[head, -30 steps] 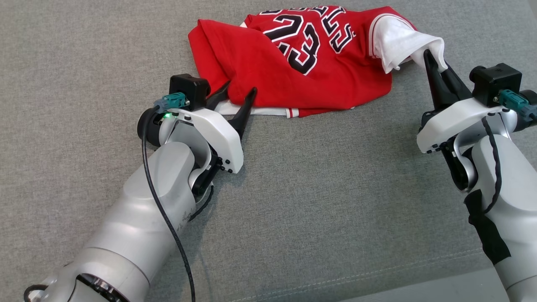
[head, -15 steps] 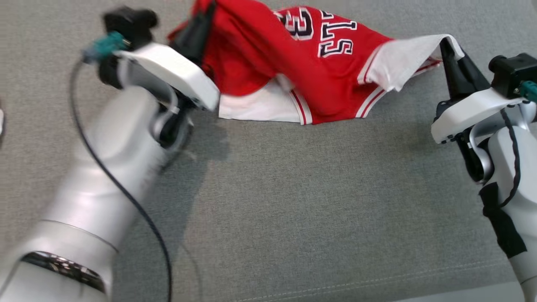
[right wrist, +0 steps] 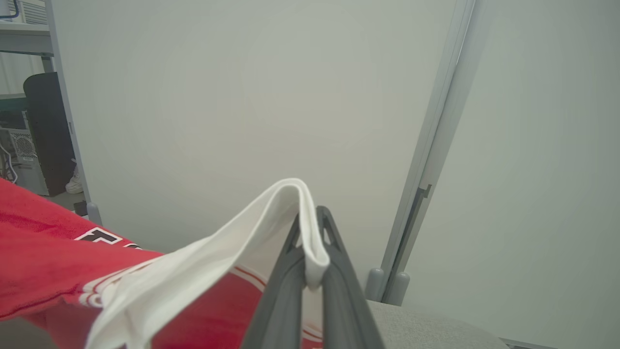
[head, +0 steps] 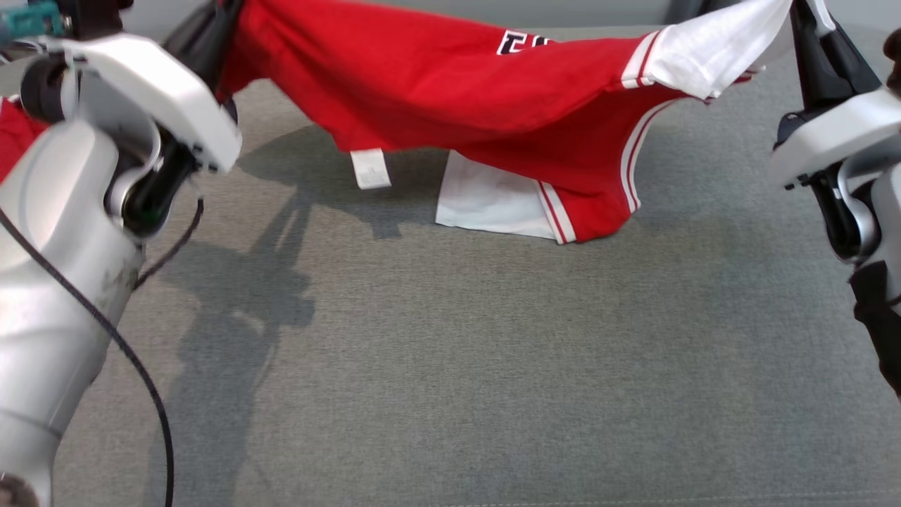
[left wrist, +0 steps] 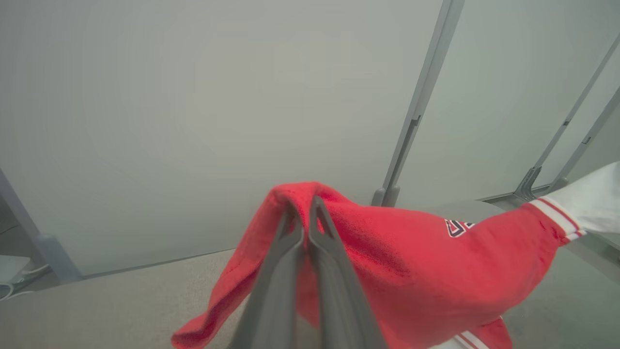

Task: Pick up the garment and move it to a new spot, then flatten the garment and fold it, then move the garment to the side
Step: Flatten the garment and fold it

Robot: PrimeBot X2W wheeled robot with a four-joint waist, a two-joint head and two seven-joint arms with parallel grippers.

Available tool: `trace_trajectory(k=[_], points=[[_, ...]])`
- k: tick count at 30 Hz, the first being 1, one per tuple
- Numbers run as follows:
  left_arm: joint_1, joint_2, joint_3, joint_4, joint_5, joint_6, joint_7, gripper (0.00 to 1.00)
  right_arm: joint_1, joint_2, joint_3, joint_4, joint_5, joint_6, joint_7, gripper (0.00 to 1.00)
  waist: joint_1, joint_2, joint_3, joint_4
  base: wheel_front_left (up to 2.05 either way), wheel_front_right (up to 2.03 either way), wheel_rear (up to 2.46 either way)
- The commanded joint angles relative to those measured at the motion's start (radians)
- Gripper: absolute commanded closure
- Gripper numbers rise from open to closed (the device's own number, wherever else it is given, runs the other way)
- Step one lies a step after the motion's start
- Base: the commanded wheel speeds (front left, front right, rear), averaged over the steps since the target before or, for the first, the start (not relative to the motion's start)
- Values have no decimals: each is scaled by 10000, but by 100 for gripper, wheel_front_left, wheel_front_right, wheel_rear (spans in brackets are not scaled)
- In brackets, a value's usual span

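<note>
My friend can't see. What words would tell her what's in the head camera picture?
A red sports shirt hangs stretched between two robot grippers above a grey fabric surface. The left gripper pinches a red edge; the right gripper pinches a white sleeve. A small white tag dangles underneath.

silver-grey forearms [head: 49,282], white wrist shells [head: 158,88]. black cable [head: 148,387] and teal connector [head: 28,17] on left. dark tapered fingers [left wrist: 276,286].

Garment [head: 457,91] above surface [head: 450,366] (low corner touching)
</note>
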Motion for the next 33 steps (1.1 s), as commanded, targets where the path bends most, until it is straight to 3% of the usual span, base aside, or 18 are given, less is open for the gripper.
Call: trace_trajectory(k=[1,5,9,17,23,24,25,26,33], points=[[219,589,164,-316,-214,-69,153,100,289,-177,131,-223,211,0,-18,100,0,0,-141,226,0,0,0],[1367,1243,-172,-767,-879,-69,828,100,628,-611,313,-369,566,0,212,100,0,0,-165,356,0,0,0],[2229,1512,-439,-872,-1172,-70,1118,100,828,-944,547,-635,776,0,586,100,0,0,-32,423,0,0,0],[1355,1016,-1094,19,-991,-70,1847,100,562,-735,1166,-1087,782,0,1184,100,0,0,648,113,0,0,0],[181,582,-1501,1110,-294,-70,1008,100,141,-177,1449,-814,607,0,1054,100,0,0,1295,-372,0,0,0],[29,540,-1548,1255,-192,-70,734,91,58,-98,1487,-738,559,0,1022,100,0,0,1403,-430,0,0,0],[-92,496,-1560,1426,-107,-70,415,51,-9,-11,1504,-668,549,0,967,100,0,0,1499,-467,0,0,0],[-158,445,-1653,1581,14,-70,172,0,-58,52,1526,-589,530,0,914,100,0,0,1585,-489,0,0,0],[363,-194,-1879,2330,-175,-71,-1286,0,-11,5,1427,31,546,0,489,100,0,0,1566,-88,0,0,0]])
